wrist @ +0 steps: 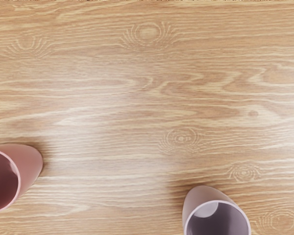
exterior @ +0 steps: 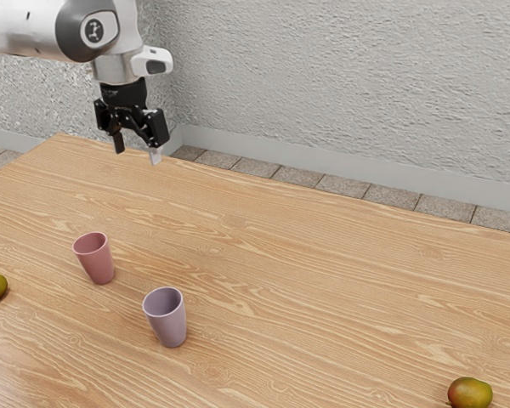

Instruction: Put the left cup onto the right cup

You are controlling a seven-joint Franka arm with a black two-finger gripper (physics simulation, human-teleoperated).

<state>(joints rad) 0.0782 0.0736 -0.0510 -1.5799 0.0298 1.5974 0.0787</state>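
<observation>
My gripper (exterior: 137, 146) is hanging high over the wooden table (exterior: 340, 255).
It is gaping wide open, holding nothing; the pink cup (exterior: 94, 257) and the purple cup (exterior: 165, 316) are standing apart below.

Exterior view overlooks the table (exterior: 323, 255); wrist view looks straight down; both show pink cup (exterior: 94, 257), purple cup (exterior: 166, 316).

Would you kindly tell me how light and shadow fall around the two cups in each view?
Exterior view: soft, even light; the pink cup and purple cup cast only faint shadows on the table. Wrist view: a dim shadow hugs each cup; the wood between looks paler.
</observation>
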